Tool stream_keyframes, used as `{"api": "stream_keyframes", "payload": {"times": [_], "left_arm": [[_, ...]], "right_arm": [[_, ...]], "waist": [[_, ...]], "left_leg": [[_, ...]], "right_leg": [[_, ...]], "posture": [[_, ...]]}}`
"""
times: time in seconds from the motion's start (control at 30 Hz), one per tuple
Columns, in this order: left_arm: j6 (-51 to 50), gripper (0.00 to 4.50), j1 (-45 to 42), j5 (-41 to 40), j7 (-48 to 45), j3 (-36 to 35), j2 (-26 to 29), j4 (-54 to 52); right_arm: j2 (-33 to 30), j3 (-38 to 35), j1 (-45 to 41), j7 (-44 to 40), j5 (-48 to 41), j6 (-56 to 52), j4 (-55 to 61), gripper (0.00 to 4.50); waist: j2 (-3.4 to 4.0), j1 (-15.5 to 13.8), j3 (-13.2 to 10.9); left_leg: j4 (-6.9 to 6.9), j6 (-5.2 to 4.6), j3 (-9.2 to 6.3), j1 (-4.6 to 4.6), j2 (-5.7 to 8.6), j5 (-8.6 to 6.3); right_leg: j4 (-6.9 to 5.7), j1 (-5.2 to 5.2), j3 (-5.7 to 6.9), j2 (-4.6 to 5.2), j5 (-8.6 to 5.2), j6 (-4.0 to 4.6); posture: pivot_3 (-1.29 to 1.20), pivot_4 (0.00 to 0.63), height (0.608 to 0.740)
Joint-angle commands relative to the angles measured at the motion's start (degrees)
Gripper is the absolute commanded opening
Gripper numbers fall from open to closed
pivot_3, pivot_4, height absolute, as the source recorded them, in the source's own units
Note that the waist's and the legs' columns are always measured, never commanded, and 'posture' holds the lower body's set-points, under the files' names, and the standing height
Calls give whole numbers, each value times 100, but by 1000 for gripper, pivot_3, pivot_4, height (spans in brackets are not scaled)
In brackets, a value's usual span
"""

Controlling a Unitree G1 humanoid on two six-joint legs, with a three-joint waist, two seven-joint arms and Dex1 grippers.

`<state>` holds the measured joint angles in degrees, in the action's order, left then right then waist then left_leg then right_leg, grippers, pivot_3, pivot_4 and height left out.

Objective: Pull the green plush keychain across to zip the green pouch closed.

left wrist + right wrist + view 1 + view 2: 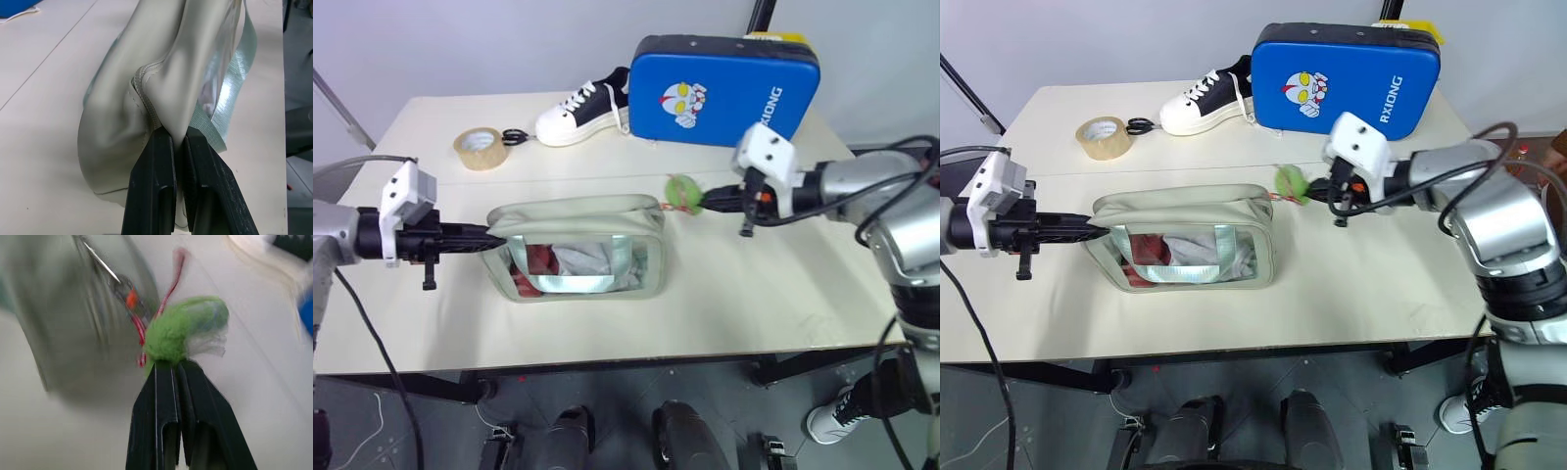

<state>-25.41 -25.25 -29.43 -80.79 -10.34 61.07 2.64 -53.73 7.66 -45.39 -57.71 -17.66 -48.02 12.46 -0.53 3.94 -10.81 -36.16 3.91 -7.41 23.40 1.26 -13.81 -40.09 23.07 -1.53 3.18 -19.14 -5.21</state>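
Both grippers are clamped shut: the left gripper (492,236) pinches the pouch's (578,217) left end, the right gripper (705,202) holds the keychain (682,192) just beside its right end.

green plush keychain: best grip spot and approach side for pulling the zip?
Grip the green plush keychain by its fuzzy edge, coming from the pouch's right end, away from the bag. It hangs off the green pouch on a short cord, so a pinch there pulls in line with the zipper. The right gripper is shut on it that way; the left gripper pinches the opposite end.
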Motion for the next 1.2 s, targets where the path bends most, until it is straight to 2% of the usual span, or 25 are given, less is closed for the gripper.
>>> {"api": "stream_keyframes", "payload": {"times": [0.03, 0.2, 0.37, 0.5, 0.6, 0.83, 0.87, 0.97, 1.17, 1.2], "left_arm": [[-5, 0, 83, -17, 60, -191, 90, -36], [-35, 0, 161, -62, 120, -241, 112, -56], [-65, 0, 141, -73, 159, -208, 87, -79], [-77, 0, 77, -61, 135, -174, 111, -64], [-102, 0, 31, -62, 106, -170, 147, -62], [-42, 0, -108, -68, -50, -55, 128, -72], [-80, 0, -154, -85, -79, -27, 133, -69], [-283, 1126, -316, -129, -174, 83, 165, -54], [-648, 4275, -741, -263, -176, -79, 282, -36], [-695, 4447, -727, -303, -212, -131, 337, -49]], "right_arm": [[-492, -445, 230, 342, 460, 249, -307, 54], [-963, -572, 989, 527, 744, 449, -301, 54], [-720, -156, 1703, 507, 694, 420, 645, 54], [-161, 97, 1601, 692, 645, 174, 921, 54], [79, -71, 1416, 737, 530, 79, 858, 54], [-60, -1053, 1011, 0, -473, 159, 826, 54], [-70, -1117, 951, -87, -630, 73, 836, 286], [-138, -1152, 899, -317, -909, 32, 894, 1313], [-156, -1075, 929, -304, -935, 116, 838, 4498], [-159, -1084, 930, -300, -941, 115, 831, 4500]], "waist": [[0, -6, 0], [1, -13, 0], [2, 19, 0], [3, 2, -1], [3, -10, -1], [3, -44, -1], [2, -47, -1], [1, -50, -2], [0, -68, -2], [1, -62, -2]], "left_leg": [[0, 0, 1, 0, 0, 0], [2, 0, 4, -1, -3, 0], [3, 0, 9, -3, -3, 0], [2, -1, 10, -7, -14, -1], [-3, -1, 8, -4, -14, -1], [-1, -1, 8, -2, -14, -1], [0, -1, 8, -3, -14, -1], [-1, -1, 8, -3, -14, -1], [-5, -1, 8, -2, -11, -1], [-4, -1, 8, -2, -12, -1]], "right_leg": [[0, 0, 0, 0, 0, 0], [0, 0, -3, 0, 0, 0], [0, 0, -7, -8, 0, 0], [-1, 1, -16, -34, 8, 14], [-2, 0, -16, -33, 8, 14], [2, 0, -15, -32, 8, 14], [2, -1, -15, -32, 8, 13], [2, -1, -15, -32, 8, 14], [2, -2, -15, -32, 8, 13], [2, -2, -15, -32, 8, 13]], "posture": [[0, 150, 739], [0, 150, 739], [0, 150, 739], [0, 150, 739], [0, 150, 739], [0, 150, 739], [0, 150, 739], [0, 150, 739], [0, 150, 739], [0, 150, 739]]}}
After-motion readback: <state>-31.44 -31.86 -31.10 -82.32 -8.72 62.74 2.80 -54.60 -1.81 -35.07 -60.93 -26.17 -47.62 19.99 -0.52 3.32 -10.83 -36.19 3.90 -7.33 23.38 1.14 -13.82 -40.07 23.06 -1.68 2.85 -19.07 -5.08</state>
